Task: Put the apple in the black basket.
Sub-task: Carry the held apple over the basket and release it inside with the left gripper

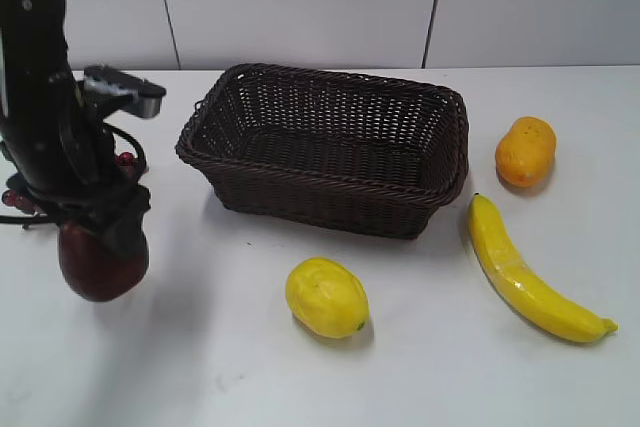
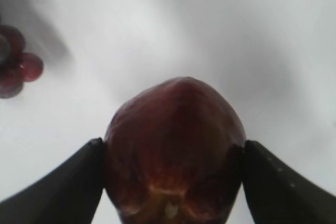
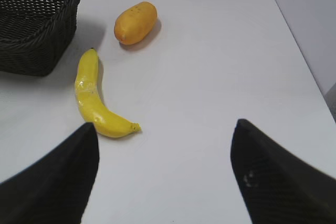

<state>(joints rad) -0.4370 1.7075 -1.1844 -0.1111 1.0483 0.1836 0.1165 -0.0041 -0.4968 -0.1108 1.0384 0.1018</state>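
The white bench (image 1: pixel 420 367) spreads wide, with a pale wall running along its far edge; in the right wrist view its right edge and far right corner show, and the surface beside them lies bare. The black basket (image 1: pixel 325 147) stands toward the back, a little left of the middle, its mouth facing up with nothing visible inside, and its braided rim is nearest the left arm at the left end. Bare bench lies between that end and the left arm (image 1: pixel 50 117), which rises dark at the left border of the exterior view.

The left pincer (image 2: pixel 173 179) grips the apple (image 2: pixel 176 150): both dark fingers (image 2: pixel 58 187) press against the fruit's sides. In the exterior view the apple sits low at the arm's tip, front left of the basket and well apart from it; whether it touches the bench I cannot tell. The right pincer (image 3: pixel 165 174) stands open over bare bench, nothing between its fingers.

The banana (image 1: pixel 525 272) lies to the right of the basket, near its front right corner. The lemon (image 1: pixel 327 297) rests in front of the basket, with open room all round it. An orange fruit (image 1: pixel 526 151) sits beyond the banana, near the basket's right end. Small grapes (image 2: pixel 18 61) lie just behind the left arm.
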